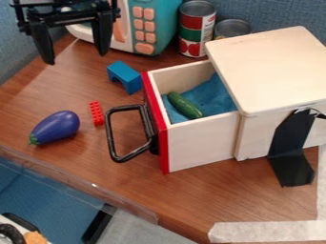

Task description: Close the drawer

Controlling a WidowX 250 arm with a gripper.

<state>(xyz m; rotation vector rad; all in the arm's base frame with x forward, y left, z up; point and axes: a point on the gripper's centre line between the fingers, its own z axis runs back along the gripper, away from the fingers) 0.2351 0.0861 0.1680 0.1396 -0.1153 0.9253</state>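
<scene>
Pale wooden with a red front, the open drawer (200,145) juts out of its wooden box (270,66), while our black two-finger gripper (76,57) hangs at the upper left, fingers spread and pinching nothing. We'd best come down outside the black looped handle (109,131) and push level towards the box, keeping pressure centred so the drawer doesn't skew

We list: one brown wood-grain counter (57,102), its front edge lipped in clear plastic (83,183); blue textured fabric panelling (270,14) behind; blue fabric surface (45,195) below; soft pale glare at counter's left.
</scene>
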